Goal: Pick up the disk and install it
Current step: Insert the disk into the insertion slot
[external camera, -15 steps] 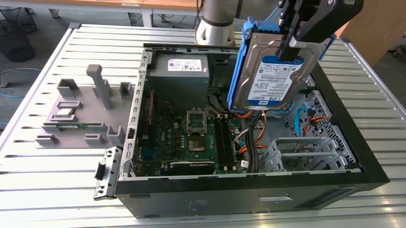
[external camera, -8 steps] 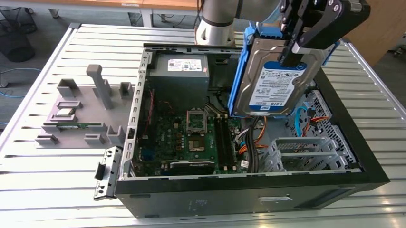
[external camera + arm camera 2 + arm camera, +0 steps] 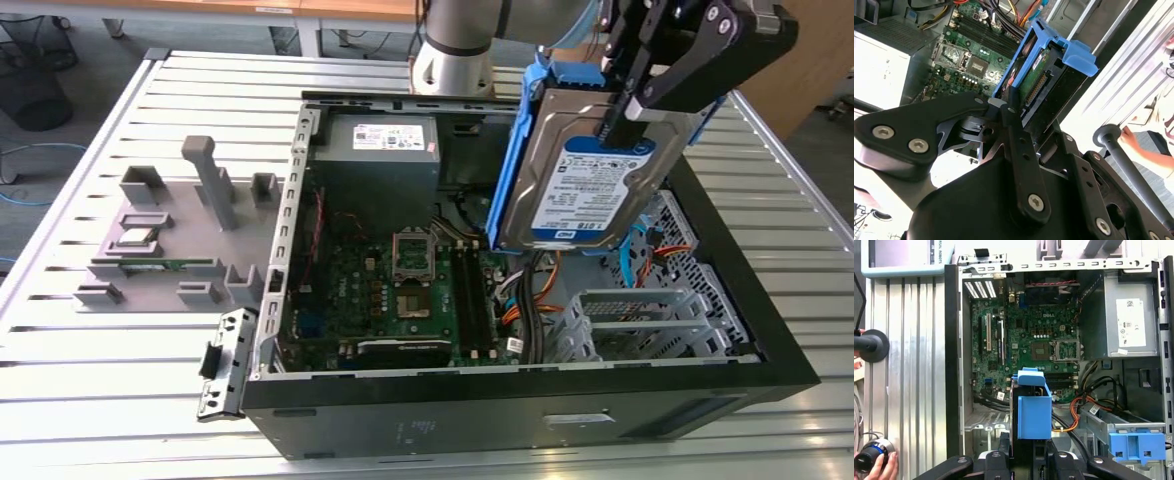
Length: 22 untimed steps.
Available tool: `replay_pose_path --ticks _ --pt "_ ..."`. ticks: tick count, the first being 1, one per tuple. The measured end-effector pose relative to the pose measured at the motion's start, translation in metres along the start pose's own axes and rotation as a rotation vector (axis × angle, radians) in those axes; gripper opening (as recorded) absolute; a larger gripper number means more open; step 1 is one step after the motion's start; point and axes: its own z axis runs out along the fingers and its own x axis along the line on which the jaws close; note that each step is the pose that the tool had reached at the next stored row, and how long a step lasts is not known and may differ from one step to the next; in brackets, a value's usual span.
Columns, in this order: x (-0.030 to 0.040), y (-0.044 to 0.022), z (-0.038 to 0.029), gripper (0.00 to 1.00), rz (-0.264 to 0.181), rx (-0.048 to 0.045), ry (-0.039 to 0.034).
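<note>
The disk (image 3: 587, 185) hangs on edge above the open computer case (image 3: 534, 400), clear of it, over the gap between the motherboard (image 3: 400, 285) and the metal drive cage (image 3: 641, 320). The gripper (image 3: 625, 118) is clamped on the disk's upper end. In my judgement, I do this step well by keeping the drive square to the cage, holding it firmly, and staying off the orange cables (image 3: 1076, 402) seen beneath it in the first wrist view.
</note>
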Motion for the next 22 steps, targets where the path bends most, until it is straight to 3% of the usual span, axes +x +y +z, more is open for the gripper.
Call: replay_pose_path --ticks 22 --pt "0.0022 -0.0448 -0.0007 0.35 0.000 -0.0001 0.0008"
